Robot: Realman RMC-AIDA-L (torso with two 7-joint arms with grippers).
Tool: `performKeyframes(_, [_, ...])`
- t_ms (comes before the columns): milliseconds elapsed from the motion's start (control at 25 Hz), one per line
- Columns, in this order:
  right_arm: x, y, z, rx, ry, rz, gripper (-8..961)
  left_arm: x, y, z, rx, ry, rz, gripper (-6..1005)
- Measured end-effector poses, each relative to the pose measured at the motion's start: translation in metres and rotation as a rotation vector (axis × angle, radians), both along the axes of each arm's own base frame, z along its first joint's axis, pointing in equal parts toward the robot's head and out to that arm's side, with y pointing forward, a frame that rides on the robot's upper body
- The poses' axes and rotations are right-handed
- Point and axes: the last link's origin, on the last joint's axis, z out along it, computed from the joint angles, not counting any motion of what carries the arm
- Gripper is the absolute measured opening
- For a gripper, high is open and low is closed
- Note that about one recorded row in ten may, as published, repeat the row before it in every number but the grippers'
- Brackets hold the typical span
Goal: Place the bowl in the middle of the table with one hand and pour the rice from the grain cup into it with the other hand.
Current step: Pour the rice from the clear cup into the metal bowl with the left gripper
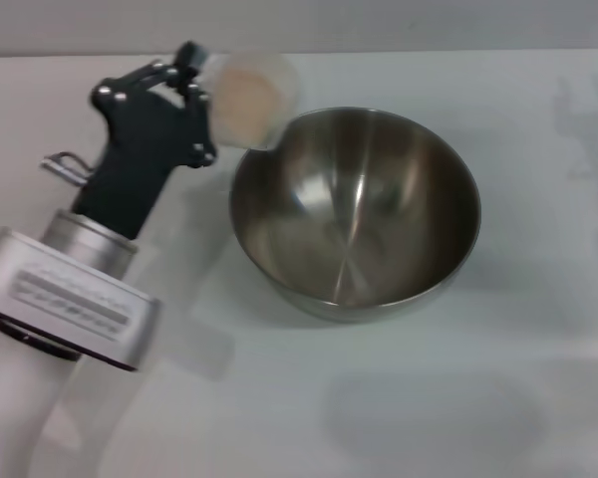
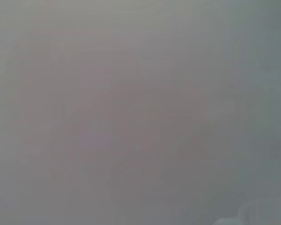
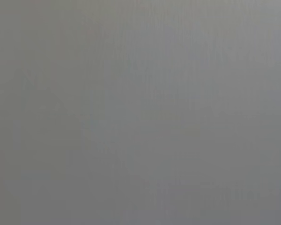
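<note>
Left pincer (image 1: 201,105) grips the grain cup (image 1: 247,98) — rice (image 1: 244,100) inside — nearly upright beside the bowl (image 1: 355,213).

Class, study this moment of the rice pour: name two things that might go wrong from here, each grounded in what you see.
1. The grain cup, nearly upright in the left gripper, is not yet over the bowl, so rice tipped too soon may spill onto the table.
2. Nothing holds the bowl, so a knock from the cup could shift it.
</note>
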Motion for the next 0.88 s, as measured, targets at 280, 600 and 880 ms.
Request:
performKeyframes(280, [-0.003,0.003,0.001,0.001,-0.004,0.011,409,0.020,-0.003,-0.020,0.091,0.288,-0.135,31])
performKeyframes(600, [-0.005,0.006,0.002,-0.003,-0.009,0.016,409,0.024,-0.006,-0.029,0.238,0.527,-0.179,36])
performKeyframes(880, [-0.007,0.008,0.002,-0.005,-0.015,0.021,409,0.025,-0.013,-0.034,0.365,0.697,-0.227,40])
